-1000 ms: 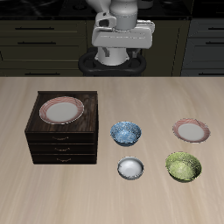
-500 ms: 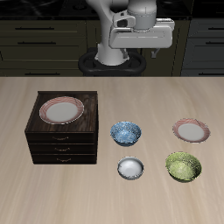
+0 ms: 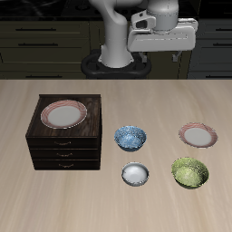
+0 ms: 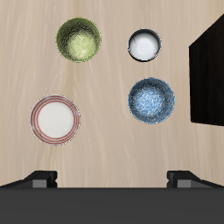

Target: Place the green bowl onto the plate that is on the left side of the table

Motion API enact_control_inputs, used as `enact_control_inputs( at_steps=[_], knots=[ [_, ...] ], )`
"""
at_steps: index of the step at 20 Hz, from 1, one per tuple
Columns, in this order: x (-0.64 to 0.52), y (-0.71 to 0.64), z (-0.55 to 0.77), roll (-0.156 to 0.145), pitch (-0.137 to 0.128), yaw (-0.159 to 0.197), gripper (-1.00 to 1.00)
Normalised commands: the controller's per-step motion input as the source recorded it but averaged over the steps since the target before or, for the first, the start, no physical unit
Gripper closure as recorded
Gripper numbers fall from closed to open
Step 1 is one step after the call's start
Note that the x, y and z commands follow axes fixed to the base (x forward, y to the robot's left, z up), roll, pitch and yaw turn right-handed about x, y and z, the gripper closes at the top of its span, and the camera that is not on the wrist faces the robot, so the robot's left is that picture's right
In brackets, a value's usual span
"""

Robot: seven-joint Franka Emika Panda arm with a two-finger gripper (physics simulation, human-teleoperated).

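Olive-green round bowl (image 3: 190, 172) sits apart at six o'clock of the pink-rimmed plate (image 3: 198, 136), open tabletop (image 3: 109, 195) around both; blue patterned bowl (image 3: 130, 138) nearby; gripper (image 3: 160, 56) aloft, fingers spread.

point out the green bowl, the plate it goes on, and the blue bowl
green bowl (image 3: 190, 172), exterior view, on its mottled inside
plate (image 3: 198, 136), exterior view, on its pale centre
blue bowl (image 4: 151, 99), wrist view, on its patterned inside
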Motion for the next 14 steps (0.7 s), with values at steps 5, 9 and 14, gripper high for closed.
enact_control_inputs(
  at_steps=[5,9,14],
  knots=[
    [0.45,0.2,0.05,0.0,0.015,-0.056,-1.0],
    [0.4,0.2,0.03,0.008,0.002,-0.004,-1.0],
    [0.36,0.14,0.03,-0.024,-0.004,-0.016,-1.0]
  ],
)
